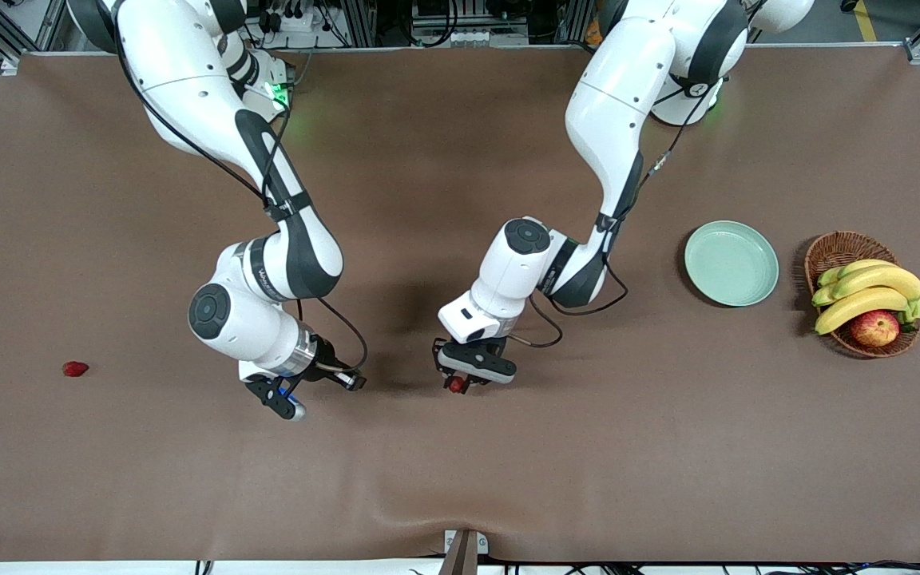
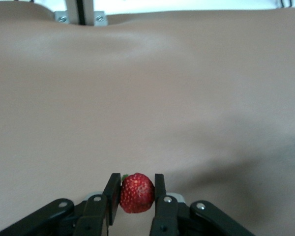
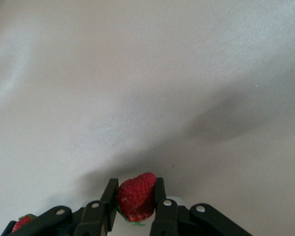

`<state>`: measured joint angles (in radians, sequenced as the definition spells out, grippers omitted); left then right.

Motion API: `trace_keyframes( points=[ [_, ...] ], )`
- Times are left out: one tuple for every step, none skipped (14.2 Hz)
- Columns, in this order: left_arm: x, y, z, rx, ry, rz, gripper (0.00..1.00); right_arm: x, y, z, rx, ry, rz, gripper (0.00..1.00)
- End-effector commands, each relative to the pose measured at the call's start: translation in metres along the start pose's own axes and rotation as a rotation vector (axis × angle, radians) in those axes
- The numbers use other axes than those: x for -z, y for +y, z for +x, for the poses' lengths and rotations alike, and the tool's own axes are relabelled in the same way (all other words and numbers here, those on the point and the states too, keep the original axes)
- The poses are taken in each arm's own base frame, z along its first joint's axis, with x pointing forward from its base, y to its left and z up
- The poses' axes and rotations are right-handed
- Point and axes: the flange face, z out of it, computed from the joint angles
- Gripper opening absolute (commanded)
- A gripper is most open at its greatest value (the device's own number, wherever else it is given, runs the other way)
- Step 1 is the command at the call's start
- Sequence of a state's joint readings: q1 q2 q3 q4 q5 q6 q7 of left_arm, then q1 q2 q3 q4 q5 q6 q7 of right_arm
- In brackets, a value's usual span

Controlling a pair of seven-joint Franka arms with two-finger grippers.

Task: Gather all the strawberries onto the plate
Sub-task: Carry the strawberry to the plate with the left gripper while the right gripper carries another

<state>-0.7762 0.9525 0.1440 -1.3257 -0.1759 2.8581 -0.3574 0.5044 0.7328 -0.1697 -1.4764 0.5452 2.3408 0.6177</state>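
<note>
Left pincer (image 1: pixel 458 385) clamps strawberry (image 2: pixel 136 192); right pincer (image 3: pixel 135 199) clamps second strawberry (image 3: pixel 136 196), hidden from front.

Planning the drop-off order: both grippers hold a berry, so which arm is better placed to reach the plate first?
Left. The left gripper, shut on a strawberry, is closer to the plate, at its arm's end of the table. The right gripper holds its strawberry farther away.
</note>
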Motion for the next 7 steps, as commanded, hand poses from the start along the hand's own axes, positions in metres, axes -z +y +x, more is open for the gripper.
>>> trace_keyframes(
  points=[
    [0.035,-0.02,-0.008,-0.021,-0.068,0.034,0.0,0.0,-0.006,-0.01,-0.034,0.005,0.016,0.07],
    [0.04,-0.032,-0.014,-0.012,-0.092,0.048,0.0,-0.001,-0.011,-0.015,-0.047,0.01,0.022,0.07],
    [0.046,-0.041,-0.021,-0.018,-0.111,0.059,0.0,-0.003,-0.013,-0.019,-0.048,0.01,0.021,0.07],
    [0.055,-0.047,-0.023,-0.027,-0.12,0.062,0.0,-0.004,-0.014,-0.02,-0.052,0.011,0.024,0.07],
    [0.065,-0.052,-0.026,-0.025,-0.137,0.066,0.0,-0.009,-0.019,-0.028,-0.059,0.008,0.023,0.07],
    [0.075,-0.061,-0.032,-0.015,-0.167,0.078,0.0,-0.017,-0.029,-0.044,-0.068,0.018,0.033,0.06],
    [0.087,-0.075,-0.034,0.006,-0.191,0.091,0.0,-0.024,-0.04,-0.059,-0.094,0.038,0.052,0.06]
  ],
)
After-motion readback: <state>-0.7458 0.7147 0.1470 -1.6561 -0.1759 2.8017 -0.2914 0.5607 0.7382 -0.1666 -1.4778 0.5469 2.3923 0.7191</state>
